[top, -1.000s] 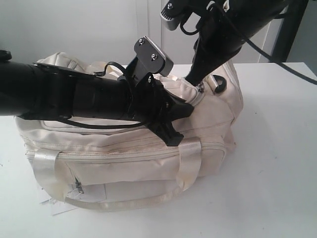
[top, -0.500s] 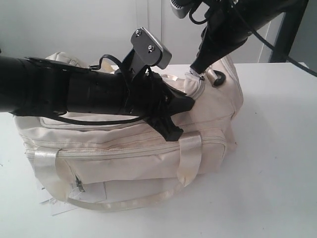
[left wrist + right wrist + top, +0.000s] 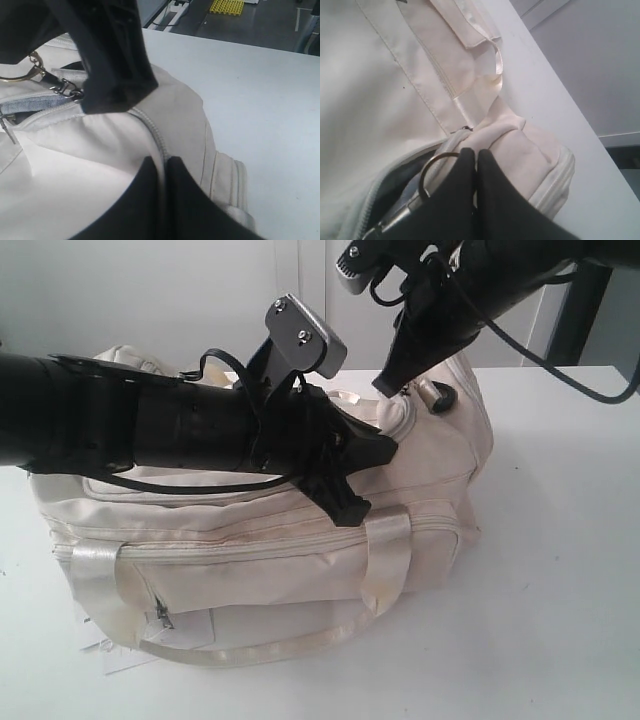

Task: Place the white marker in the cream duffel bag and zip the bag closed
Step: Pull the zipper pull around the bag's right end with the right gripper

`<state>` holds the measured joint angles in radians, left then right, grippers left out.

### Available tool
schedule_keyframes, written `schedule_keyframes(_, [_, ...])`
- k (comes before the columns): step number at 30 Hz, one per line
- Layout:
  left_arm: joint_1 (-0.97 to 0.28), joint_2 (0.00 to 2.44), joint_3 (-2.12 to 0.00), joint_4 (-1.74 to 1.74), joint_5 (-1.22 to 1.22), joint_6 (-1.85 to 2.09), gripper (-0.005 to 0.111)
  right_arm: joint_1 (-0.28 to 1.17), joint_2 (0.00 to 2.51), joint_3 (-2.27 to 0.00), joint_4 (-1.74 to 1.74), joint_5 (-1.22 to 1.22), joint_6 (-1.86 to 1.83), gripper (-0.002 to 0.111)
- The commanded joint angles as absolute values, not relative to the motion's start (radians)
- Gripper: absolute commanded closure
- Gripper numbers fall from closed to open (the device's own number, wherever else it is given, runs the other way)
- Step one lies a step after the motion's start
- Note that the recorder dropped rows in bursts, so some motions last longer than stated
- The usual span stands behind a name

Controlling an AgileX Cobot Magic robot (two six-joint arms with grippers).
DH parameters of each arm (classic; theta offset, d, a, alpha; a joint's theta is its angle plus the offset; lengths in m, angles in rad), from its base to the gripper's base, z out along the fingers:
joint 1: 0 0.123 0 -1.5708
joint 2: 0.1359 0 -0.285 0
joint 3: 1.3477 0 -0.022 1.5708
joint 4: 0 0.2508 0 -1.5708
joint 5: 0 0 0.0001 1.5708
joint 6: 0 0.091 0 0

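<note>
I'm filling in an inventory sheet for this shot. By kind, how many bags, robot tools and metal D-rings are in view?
cream duffel bag: 1
robot tools, the left tool and the right tool: 2
metal D-ring: 1
Total: 4

**Clearance around the bag**

The left arm [image 3: 150, 430] lies across the top of the cream duffel bag [image 3: 300, 550] and blocks approach from above. The right gripper [image 3: 386, 388] crowds the bag's right end. The zipper opening [image 3: 22, 107] appears partly open, but is largely hidden. Bare table [image 3: 560, 590] right of the bag is free. A strap handle [image 3: 250, 645] droops along the front.
</note>
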<state>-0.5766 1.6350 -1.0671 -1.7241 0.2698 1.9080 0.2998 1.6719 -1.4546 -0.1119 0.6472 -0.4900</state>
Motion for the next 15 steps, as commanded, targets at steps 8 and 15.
schedule_keyframes(8, [-0.584,1.618,-1.071,-1.744,0.344,1.903,0.107,0.288,1.720,-1.454,-0.125,0.543,-0.483,0.108])
schedule_keyframes(15, [-0.584,1.618,-1.071,-1.744,0.344,1.903,0.107,0.288,1.754,-1.454,-0.125,0.501,-0.440,0.108])
